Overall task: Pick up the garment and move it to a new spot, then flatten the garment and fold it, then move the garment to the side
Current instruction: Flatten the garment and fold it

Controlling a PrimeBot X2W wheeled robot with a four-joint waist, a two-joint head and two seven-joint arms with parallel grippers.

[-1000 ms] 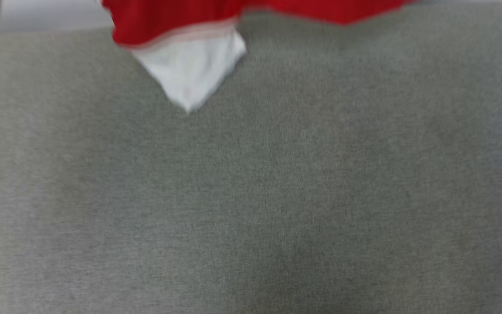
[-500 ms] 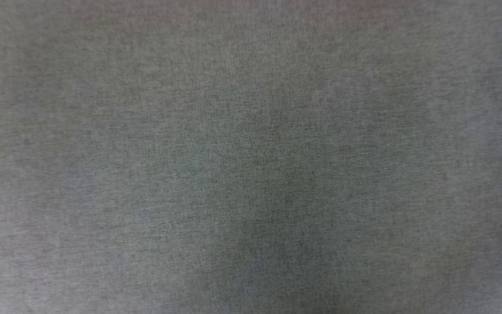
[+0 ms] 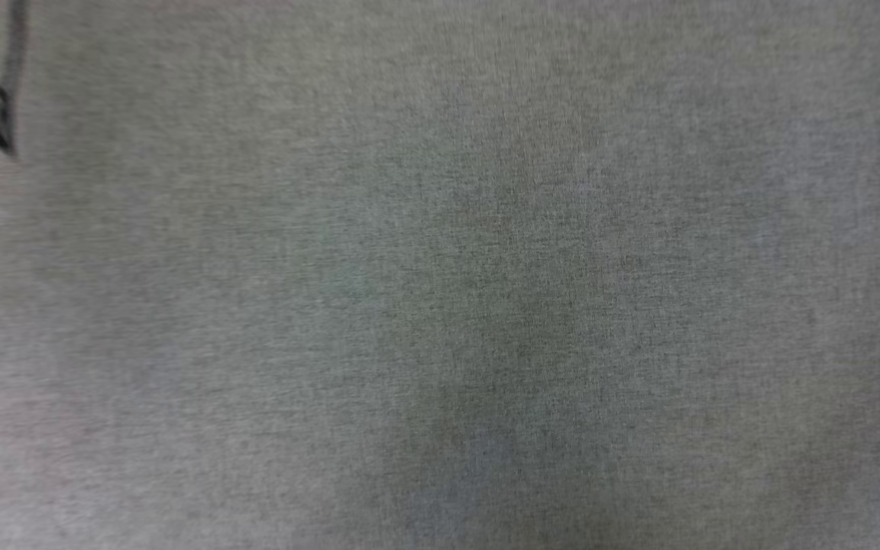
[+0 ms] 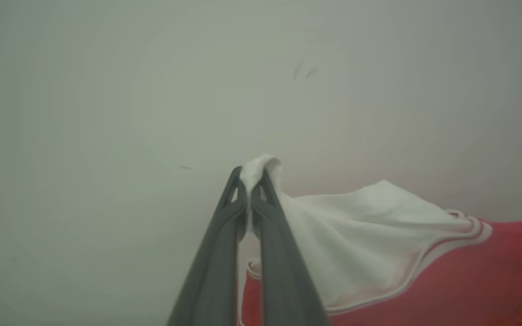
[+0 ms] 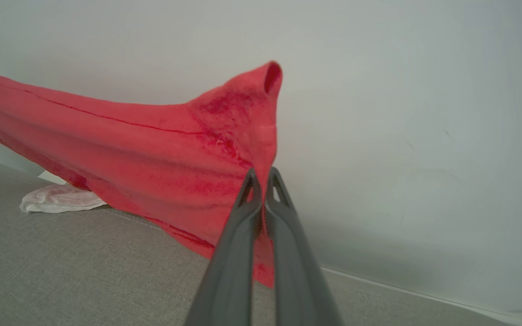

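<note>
The garment (image 5: 152,158) is a bright red shirt with a white panel (image 4: 356,235) edged in red-and-white trim. It hangs stretched in the air between both grippers, above the grey fabric surface (image 5: 61,271) and in front of a pale wall. My left gripper (image 4: 248,176) is shut on a white corner of the garment. My right gripper (image 5: 261,176) is shut on a red edge of it, with a fold standing up above the fingertips. A white part (image 5: 57,199) of the garment touches the surface at the left of the right wrist view.
The head view looks down on the grey fabric surface (image 3: 486,305). A dark cable (image 3: 3,114) shows at its upper left edge. The pale wall (image 5: 401,113) stands close behind the garment, meeting the surface along a seam (image 5: 401,292).
The garment's red and white edge at the top of the head view one second ago has left that view. The head view has shifted. Both grippers stay shut.
</note>
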